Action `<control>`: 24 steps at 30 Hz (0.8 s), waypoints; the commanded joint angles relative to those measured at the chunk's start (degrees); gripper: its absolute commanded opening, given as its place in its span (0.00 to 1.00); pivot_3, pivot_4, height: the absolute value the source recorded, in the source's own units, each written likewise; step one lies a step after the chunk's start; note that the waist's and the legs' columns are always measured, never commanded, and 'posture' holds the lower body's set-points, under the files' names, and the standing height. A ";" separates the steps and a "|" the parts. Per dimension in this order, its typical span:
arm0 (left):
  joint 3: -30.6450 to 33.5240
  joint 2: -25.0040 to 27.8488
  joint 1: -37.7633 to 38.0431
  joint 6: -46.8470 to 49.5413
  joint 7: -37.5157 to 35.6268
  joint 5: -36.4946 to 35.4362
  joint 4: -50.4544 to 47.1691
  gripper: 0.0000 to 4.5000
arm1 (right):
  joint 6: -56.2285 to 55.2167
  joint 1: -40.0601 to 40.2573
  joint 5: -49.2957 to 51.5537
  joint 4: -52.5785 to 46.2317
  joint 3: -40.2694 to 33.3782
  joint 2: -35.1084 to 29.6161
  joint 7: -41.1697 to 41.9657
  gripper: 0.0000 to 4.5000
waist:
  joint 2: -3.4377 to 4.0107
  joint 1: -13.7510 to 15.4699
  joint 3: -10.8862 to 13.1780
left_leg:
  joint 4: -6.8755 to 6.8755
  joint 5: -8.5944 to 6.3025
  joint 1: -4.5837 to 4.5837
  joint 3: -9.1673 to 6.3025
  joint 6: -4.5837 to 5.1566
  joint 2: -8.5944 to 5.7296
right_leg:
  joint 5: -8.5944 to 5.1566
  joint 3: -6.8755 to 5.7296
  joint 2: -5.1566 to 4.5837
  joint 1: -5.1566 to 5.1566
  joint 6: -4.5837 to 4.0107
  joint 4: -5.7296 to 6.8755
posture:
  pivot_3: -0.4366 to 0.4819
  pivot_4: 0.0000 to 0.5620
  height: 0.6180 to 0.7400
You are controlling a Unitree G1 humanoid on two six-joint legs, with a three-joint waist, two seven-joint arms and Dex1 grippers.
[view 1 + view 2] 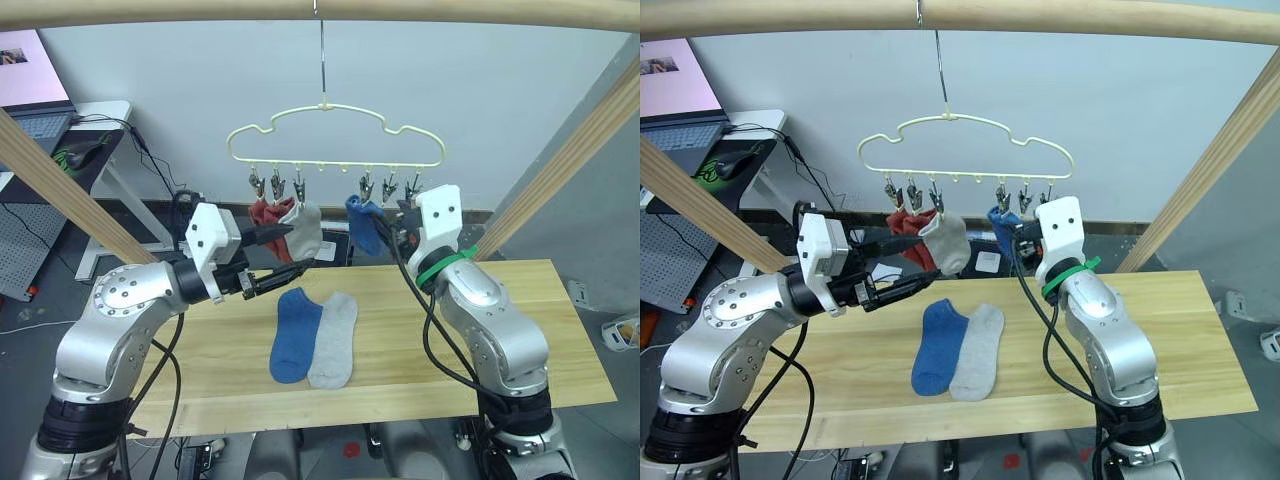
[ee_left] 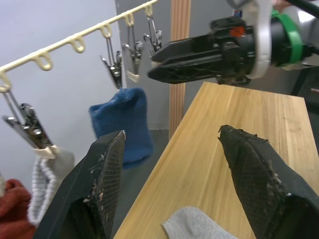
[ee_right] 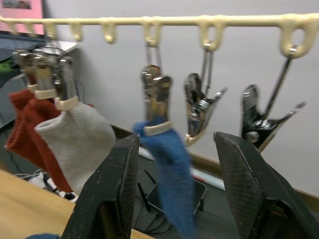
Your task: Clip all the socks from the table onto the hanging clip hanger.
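Matt soft-knit socks (image 1: pixel 314 337), grainy light-wood table (image 1: pixel 540 330), shiny metal clips (image 3: pixel 199 107), smooth pale-yellow clip hanger (image 1: pixel 335 132)

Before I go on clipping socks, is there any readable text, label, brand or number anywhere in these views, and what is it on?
None can be read.
The pink screen at the far left carries a small image, too small to read.
The socks on the table, the blue sock and the grey sock, show no label; neither does the clip hanger nor either gripper housing.
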 commanded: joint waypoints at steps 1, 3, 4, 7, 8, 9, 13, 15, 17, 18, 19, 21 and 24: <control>0.17 0.21 -0.84 -0.49 -0.32 0.16 -1.03 0.72 | -2.74 -1.79 -0.72 0.46 -0.86 0.95 -0.71 0.55 | 0.00 0.00 -0.01 | 0.00 0.00 0.00 0.00 0.00 0.00 | 0.00 0.00 0.00 0.00 0.00 0.00 | 0.35 0.35 0.99; 0.02 0.18 -0.96 -0.55 -0.31 0.28 -0.98 0.72 | -3.39 -2.39 -1.00 1.37 -0.74 1.31 -0.64 0.55 | 0.00 -0.07 -0.01 | 0.00 0.00 0.00 0.01 0.00 0.00 | 0.00 0.01 0.00 0.00 0.00 0.00 | 0.35 0.35 0.99; -0.09 0.15 -1.05 -0.56 -0.28 0.35 -0.93 0.72 | -3.74 -2.80 -1.17 1.92 -0.74 1.46 -0.65 0.55 | 0.00 -0.08 -0.01 | 0.00 0.00 0.00 0.02 0.00 0.01 | 0.00 0.02 0.00 -0.01 -0.01 0.00 | 0.35 0.34 0.99; -0.32 0.05 -1.47 -0.33 -0.05 0.36 -0.98 0.72 | -4.79 -4.39 -1.47 3.60 -0.90 2.07 -0.73 0.55 | -0.01 0.00 -0.02 | 0.00 0.00 0.00 -0.01 0.00 0.01 | 0.01 0.00 0.00 -0.01 -0.01 0.02 | 0.35 0.34 0.99; -0.35 0.05 -1.54 -0.26 -0.02 0.34 -1.00 0.72 | -5.03 -4.79 -1.52 4.01 -0.93 2.29 -0.70 0.55 | 0.00 0.00 -0.02 | 0.00 0.00 0.00 0.00 0.00 0.01 | 0.01 0.00 0.00 -0.01 -0.01 0.02 | 0.35 0.34 0.99; -0.36 0.05 -1.58 -0.22 0.00 0.33 -0.99 0.72 | -5.32 -5.16 -1.56 4.44 -0.95 2.51 -0.64 0.55 | 0.00 0.00 -0.02 | 0.01 0.00 0.00 0.00 0.00 0.00 | 0.01 0.01 0.00 -0.01 -0.01 0.02 | 0.35 0.34 0.99; -0.40 0.10 -1.72 -0.14 0.07 0.39 -0.96 0.72 | -6.24 -6.15 -1.74 5.87 -0.80 3.17 -0.38 0.55 | -0.01 0.01 -0.03 | 0.02 0.00 -0.01 0.00 0.00 0.00 | 0.01 0.00 0.00 0.00 -0.02 0.02 | 0.35 0.34 0.99; -0.44 0.13 -1.78 -0.05 0.16 0.45 -1.01 0.72 | -6.69 -6.48 -1.87 6.59 -0.76 3.41 -0.26 0.55 | -0.01 0.02 -0.03 | 0.02 0.00 -0.01 0.00 0.00 0.01 | 0.01 0.00 -0.01 0.00 -0.02 0.02 | 0.36 0.34 0.99; -0.46 0.12 -1.85 0.10 0.26 0.50 -1.10 0.72 | -7.04 -6.72 -2.01 7.16 -0.80 3.57 -0.17 0.55 | -0.01 0.03 -0.03 | 0.02 0.00 -0.01 0.00 0.00 0.00 | 0.02 0.01 -0.01 -0.01 -0.03 0.04 | 0.36 0.34 0.99; -0.44 0.16 -1.87 0.24 0.30 0.48 -1.18 0.72 | -7.26 -6.87 -2.03 7.49 -0.83 3.65 -0.08 0.55 | -0.01 0.03 -0.03 | 0.02 0.00 0.00 0.00 0.00 0.01 | 0.02 0.00 -0.01 -0.01 -0.03 0.05 | 0.36 0.34 0.99; -0.40 0.21 -1.87 0.34 0.32 0.47 -1.24 0.72 | -7.51 -7.01 -2.05 7.83 -0.83 3.73 0.01 0.55 | -0.01 0.03 -0.04 | 0.03 0.00 0.00 0.00 0.00 0.00 | 0.02 0.00 -0.01 -0.01 -0.03 0.05 | 0.36 0.34 0.99; -0.32 0.32 -1.85 0.48 0.32 0.48 -1.33 0.72 | -8.02 -7.23 -2.07 8.40 -0.81 3.83 0.21 0.55 | -0.01 0.04 -0.05 | 0.03 0.00 0.00 -0.01 0.00 0.01 | 0.02 -0.01 -0.01 -0.01 -0.04 0.06 | 0.36 0.34 0.99; -0.19 0.41 -1.74 0.60 0.28 0.41 -1.45 0.72 | -8.65 -7.47 -2.05 9.12 -0.85 3.99 0.55 0.55 | -0.01 0.05 -0.05 | 0.03 0.00 0.00 0.00 0.00 0.01 | 0.02 0.00 -0.01 0.00 -0.04 0.06 | 0.36 0.34 0.99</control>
